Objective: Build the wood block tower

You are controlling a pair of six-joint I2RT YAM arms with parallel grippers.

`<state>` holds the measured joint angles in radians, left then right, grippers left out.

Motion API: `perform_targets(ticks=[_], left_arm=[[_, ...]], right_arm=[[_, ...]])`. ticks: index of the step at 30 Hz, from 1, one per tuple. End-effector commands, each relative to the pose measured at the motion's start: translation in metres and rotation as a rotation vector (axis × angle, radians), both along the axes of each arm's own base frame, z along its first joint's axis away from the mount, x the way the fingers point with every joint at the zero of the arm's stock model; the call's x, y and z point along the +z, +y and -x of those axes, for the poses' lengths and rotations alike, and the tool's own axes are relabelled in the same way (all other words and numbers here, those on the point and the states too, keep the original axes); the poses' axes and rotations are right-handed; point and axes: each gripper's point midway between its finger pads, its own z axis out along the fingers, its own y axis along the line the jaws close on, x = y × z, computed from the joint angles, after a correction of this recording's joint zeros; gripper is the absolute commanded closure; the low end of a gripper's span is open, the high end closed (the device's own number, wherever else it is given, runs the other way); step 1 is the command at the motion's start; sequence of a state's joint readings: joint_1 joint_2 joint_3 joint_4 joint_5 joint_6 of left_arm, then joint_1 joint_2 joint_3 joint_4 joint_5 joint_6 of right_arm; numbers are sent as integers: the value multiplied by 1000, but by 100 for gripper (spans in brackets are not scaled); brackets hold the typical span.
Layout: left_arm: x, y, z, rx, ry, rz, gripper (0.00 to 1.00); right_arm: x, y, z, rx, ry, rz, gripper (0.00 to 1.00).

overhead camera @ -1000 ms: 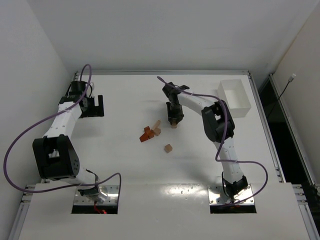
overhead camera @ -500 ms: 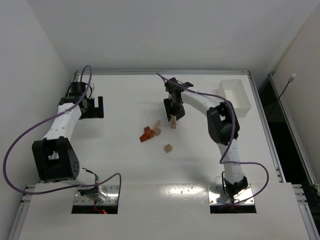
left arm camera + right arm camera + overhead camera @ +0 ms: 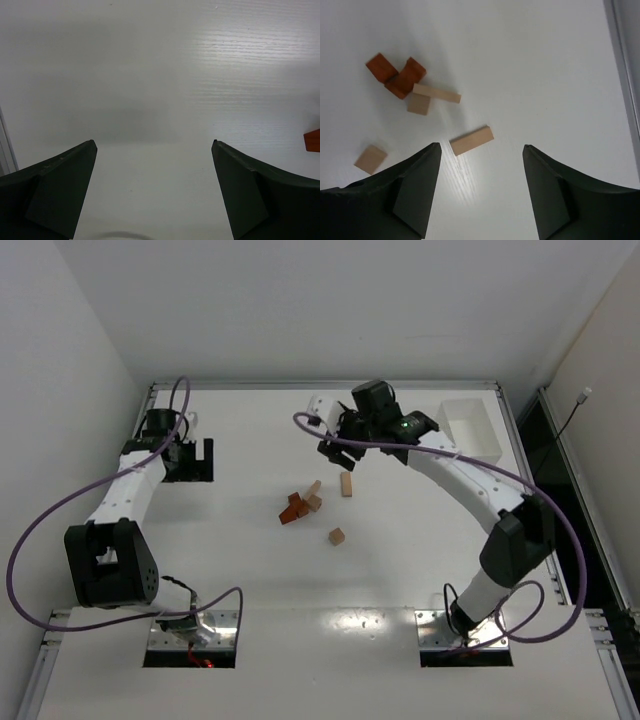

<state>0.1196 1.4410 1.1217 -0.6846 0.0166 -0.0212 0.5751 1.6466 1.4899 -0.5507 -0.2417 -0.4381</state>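
A pale tan bar (image 3: 346, 483) (image 3: 471, 140) lies flat on the table by itself. My right gripper (image 3: 340, 454) (image 3: 481, 146) hangs above it, open, with nothing between its fingers. To the left of the bar is a loose cluster of wood blocks (image 3: 300, 505): two reddish-brown pieces (image 3: 395, 75), a tan bar (image 3: 436, 93) lying beside them and a tan cube (image 3: 418, 104). A single tan cube (image 3: 337, 535) (image 3: 370, 159) sits nearer the front. No tower stands. My left gripper (image 3: 203, 460) (image 3: 153, 142) is open over bare table at the far left.
A white rectangular tray (image 3: 470, 435) stands at the back right. The table's raised rim (image 3: 320, 386) runs along the far side. The edge of a reddish block (image 3: 313, 141) shows at the right border of the left wrist view.
My right gripper has opened and let go of the tan bar, which now lies flat. The right arm has risen and swung back. The left arm has barely shifted.
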Motion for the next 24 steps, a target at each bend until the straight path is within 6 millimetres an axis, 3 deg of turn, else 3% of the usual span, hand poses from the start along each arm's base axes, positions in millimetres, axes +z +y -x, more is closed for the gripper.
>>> perform_targets(ticks=[1, 3, 8, 10, 13, 16, 19, 20, 23, 24], left_arm=[[20, -12, -11, -54, -91, 16, 0], [20, -13, -11, -60, -92, 23, 0], [16, -22, -17, -88, -94, 46, 0], [20, -34, -25, -114, -91, 42, 0], [25, -41, -32, -123, -94, 39, 0], [31, -44, -39, -135, -110, 54, 0], [31, -68, -45, -168, -81, 133, 4], [31, -85, -44, -213, -70, 144, 6], [25, -112, -40, -234, -38, 148, 19], [26, -135, -38, -270, -43, 153, 20]], right_arm=[[-32, 0, -11, 189, -103, 205, 36], [-34, 6, -17, 214, -152, 223, 25], [-50, 24, -21, 338, -132, 258, 23], [-54, 30, -16, 399, -91, 215, 27], [-50, 33, -16, 434, -148, 169, 31], [-58, 38, -4, 503, -194, 182, 37], [-65, 32, -11, 465, -166, 225, 38], [-63, 30, -12, 437, -153, 230, 38], [-72, 1, -27, 301, -84, 253, 39], [-75, -13, -27, 248, -82, 277, 39]])
